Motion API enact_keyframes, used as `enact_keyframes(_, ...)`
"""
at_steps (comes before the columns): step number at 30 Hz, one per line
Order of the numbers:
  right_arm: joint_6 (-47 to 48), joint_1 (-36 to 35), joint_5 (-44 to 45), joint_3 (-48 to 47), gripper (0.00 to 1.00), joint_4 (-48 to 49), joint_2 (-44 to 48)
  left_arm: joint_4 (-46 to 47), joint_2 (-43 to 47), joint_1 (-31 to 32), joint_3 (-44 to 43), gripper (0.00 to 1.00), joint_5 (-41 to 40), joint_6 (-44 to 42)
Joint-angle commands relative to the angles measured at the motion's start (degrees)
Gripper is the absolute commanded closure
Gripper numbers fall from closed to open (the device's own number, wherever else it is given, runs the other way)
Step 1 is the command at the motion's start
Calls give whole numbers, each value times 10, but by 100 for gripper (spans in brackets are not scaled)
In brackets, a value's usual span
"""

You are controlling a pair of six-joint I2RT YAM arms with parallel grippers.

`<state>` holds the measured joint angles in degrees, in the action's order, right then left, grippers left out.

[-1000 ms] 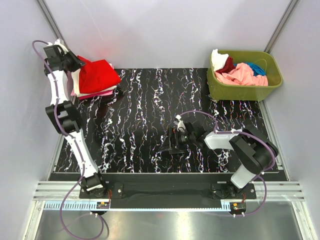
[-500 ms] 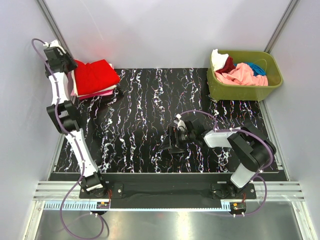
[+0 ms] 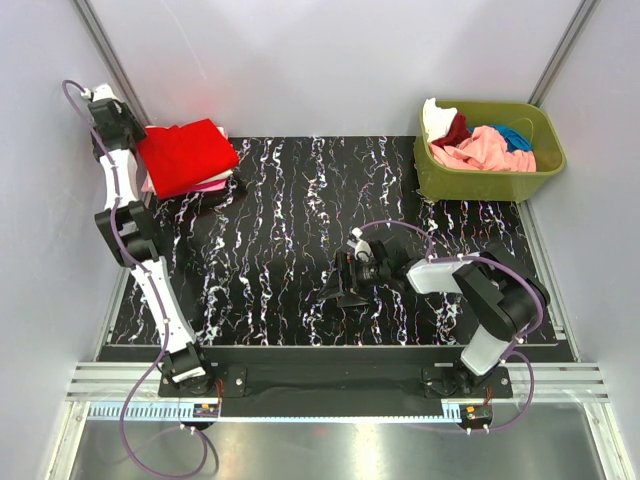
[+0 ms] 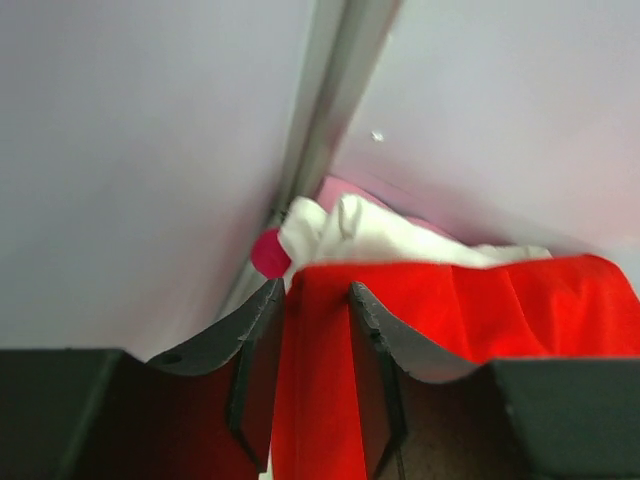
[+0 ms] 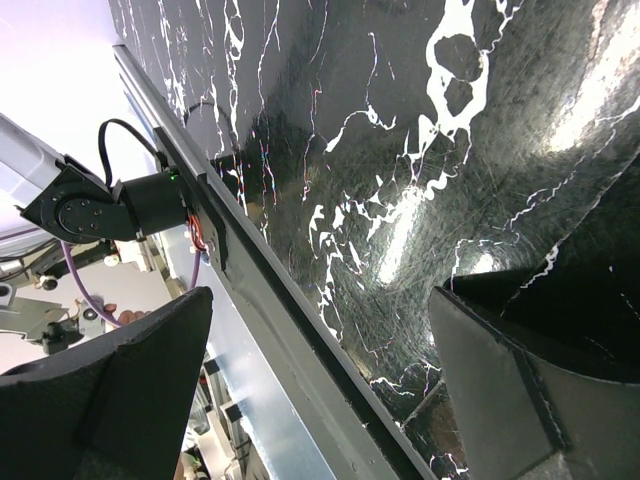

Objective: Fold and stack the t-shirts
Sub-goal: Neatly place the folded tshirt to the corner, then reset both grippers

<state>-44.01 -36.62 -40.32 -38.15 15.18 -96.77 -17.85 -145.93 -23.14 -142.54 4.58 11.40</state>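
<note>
- Bright red t-shirt [image 3: 185,155]: folded flat, topping the stack at the mat's [image 3: 280,230] far-left corner.
- Left gripper [image 4: 315,290]: jaws part-open, red cloth showing between.
- Right gripper [image 5: 320,295]: jaws wide, empty.

We watch the left gripper [image 4: 316,288] draw back toward the far-left corner, its jaws spreading wider as it goes. The bright red t-shirt [image 3: 185,155], bunched and lifted at its left edge a second ago, now lies flat. Meanwhile the right gripper [image 3: 340,288] edges slightly left.
</note>
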Motion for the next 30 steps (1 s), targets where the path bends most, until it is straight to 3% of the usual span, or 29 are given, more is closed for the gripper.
enact_keyframes(1,2,5,-11,-18,3,13,-10,51,6,-8,-29,63,-66,-29)
enact_keyframes(8,2,8,-18,-20,3,13,-15,25,-8,-19,-9,55,-139,-32)
enact_keyframes(11,2,7,-17,-20,3,13,-14,11,-2,-23,-3,39,-128,-23)
enact_keyframes(13,1,8,-17,-20,3,13,-14,-4,15,-20,-5,33,-123,-13)
enact_keyframes(16,2,8,-17,-18,2,15,-13,-45,58,-5,1,24,-184,-13)
enact_keyframes(18,2,8,-16,-18,2,18,-11,-57,90,6,45,1,-228,-7)
enact_keyframes(19,2,8,-15,-16,2,20,-8,-54,154,12,98,1,-267,-3)
enact_keyframes(20,2,7,-14,-15,2,20,-8,-47,155,13,98,1,-278,-3)
enact_keyframes(22,2,8,-14,-13,1,22,-5,-26,227,19,195,1,-308,10)
enact_keyframes(30,4,7,-12,-5,0,28,3,-36,425,23,416,1,-350,70)
